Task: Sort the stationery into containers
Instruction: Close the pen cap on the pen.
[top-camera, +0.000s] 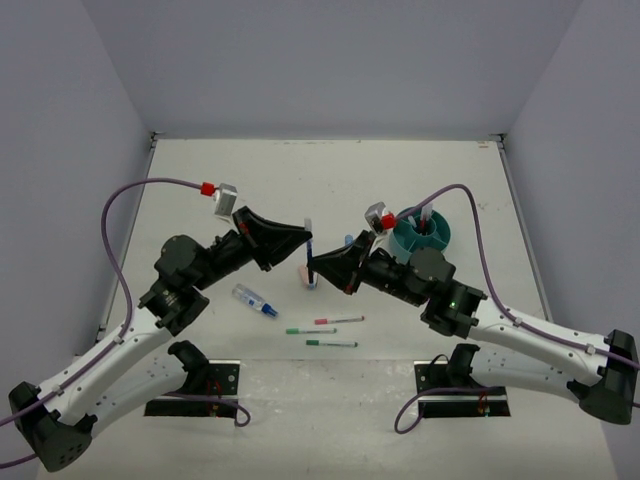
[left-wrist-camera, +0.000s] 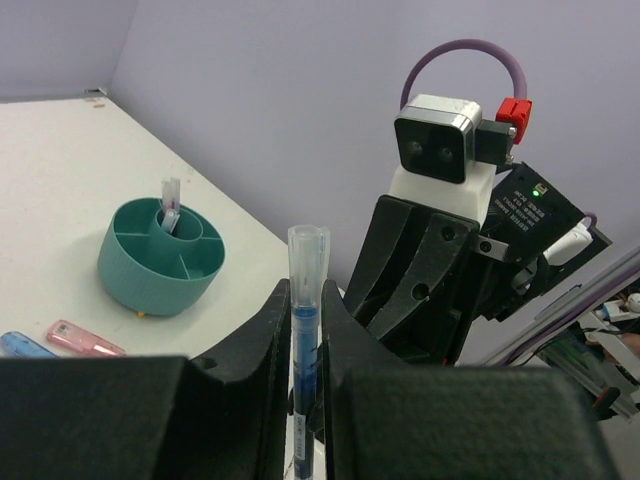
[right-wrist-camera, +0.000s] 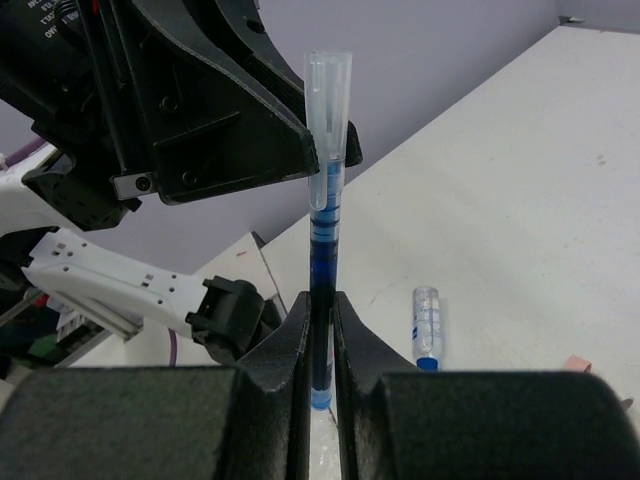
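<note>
The blue pen (left-wrist-camera: 304, 330) is hidden at its lower end between the fingers (left-wrist-camera: 268, 365) of the right gripper; the teal cup's (top-camera: 425, 247) contents look too small to name from above

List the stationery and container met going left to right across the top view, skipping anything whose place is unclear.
clear blue-capped tube → blue pen, held upright → teal cup
</note>
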